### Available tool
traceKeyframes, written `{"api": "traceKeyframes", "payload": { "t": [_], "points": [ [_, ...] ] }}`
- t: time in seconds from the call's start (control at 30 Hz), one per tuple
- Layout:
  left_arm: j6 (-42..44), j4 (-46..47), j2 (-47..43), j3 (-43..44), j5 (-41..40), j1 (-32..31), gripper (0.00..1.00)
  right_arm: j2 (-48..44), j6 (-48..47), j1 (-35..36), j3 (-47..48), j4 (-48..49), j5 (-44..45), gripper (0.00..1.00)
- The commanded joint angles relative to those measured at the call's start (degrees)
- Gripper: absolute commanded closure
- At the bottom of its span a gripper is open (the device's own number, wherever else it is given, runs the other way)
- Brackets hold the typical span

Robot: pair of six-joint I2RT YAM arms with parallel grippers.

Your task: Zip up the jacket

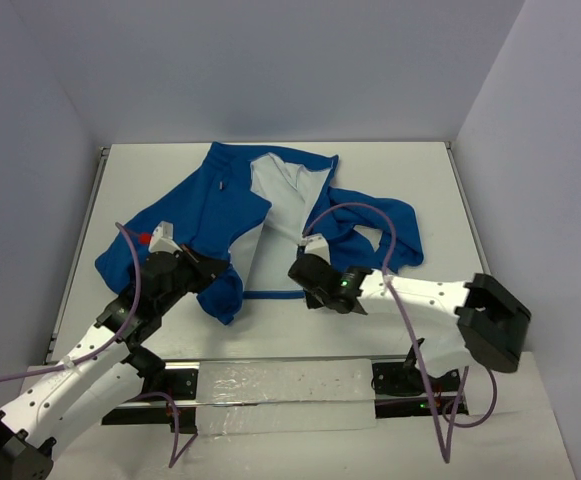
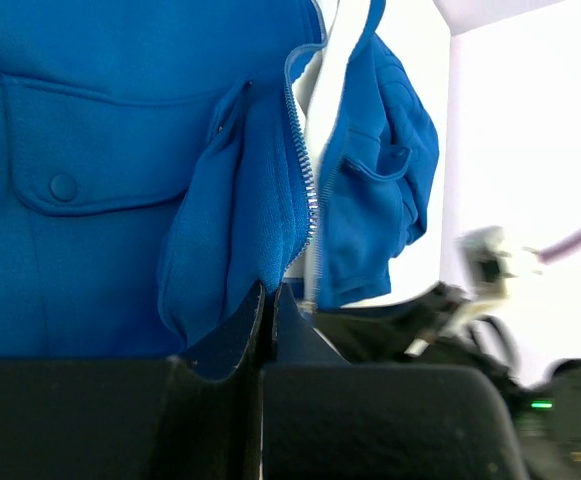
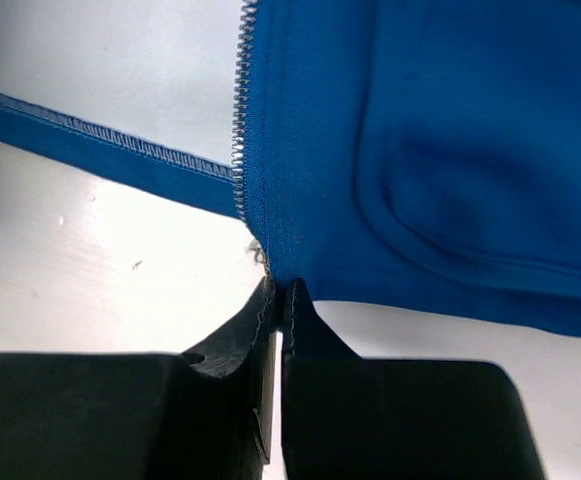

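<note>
The left gripper (image 1: 208,268) sits over the near-left part of the white bench (image 1: 410,170). Its black fingers are pressed together on the lower front edge of the large royal-blue soft fabric jacket (image 1: 220,205). In the left wrist view this gripper (image 2: 270,298) pinches a hanging fold of blue cloth just beside the silvery zipper teeth (image 2: 306,190), with a buttoned pocket flap (image 2: 90,150) to the left. The jacket lies spread across the middle and far part of the bench. Its front is open, the white inner lining (image 1: 275,195) shows, and the zipper is undone. Further right, the right gripper (image 1: 308,272) is closed on the bottom corner of the other front panel. In the right wrist view this gripper (image 3: 280,298) is clamped on the blue hem just below the zipper teeth (image 3: 238,110), and a thin blue hem strip (image 3: 90,135) runs off to the left.
</note>
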Motion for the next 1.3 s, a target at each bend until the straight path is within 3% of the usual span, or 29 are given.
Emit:
{"api": "traceKeyframes", "payload": {
  "t": [0.0,0.1,0.2,0.5,0.8,1.27],
  "points": [
    [2.41,-1.83,-0.54,4.04,-2.88,0.11,1.0,-8.79,-5.28,-3.48,-4.23,2.27,-10.89,1.0],
    [3.74,-3.03,-0.42,5.77,-3.91,0.18,1.0,-13.87,-12.33,-4.38,-6.67,5.11,-24.6,0.99],
    [4.27,-2.91,0.22,6.17,-3.81,0.18,1.0,-13.55,-14.61,-5.93,-7.16,6.09,-30.32,1.0],
    [3.32,5.34,6.71,0.98,2.82,0.14,1.0,-10.58,-13.07,-7.34,-6.65,12.15,-33.52,1.0],
    [1.46,16.4,11.45,-5.97,9.85,-0.26,1.0,-15.98,-11.95,-9.75,-9.36,15.69,-35.73,1.0],
    [2.25,24.13,11.79,-3.24,15.06,-1.03,1.0,-30.32,-7.6,-11.75,-18.93,42.21,-44.84,1.0]
  ]
}}
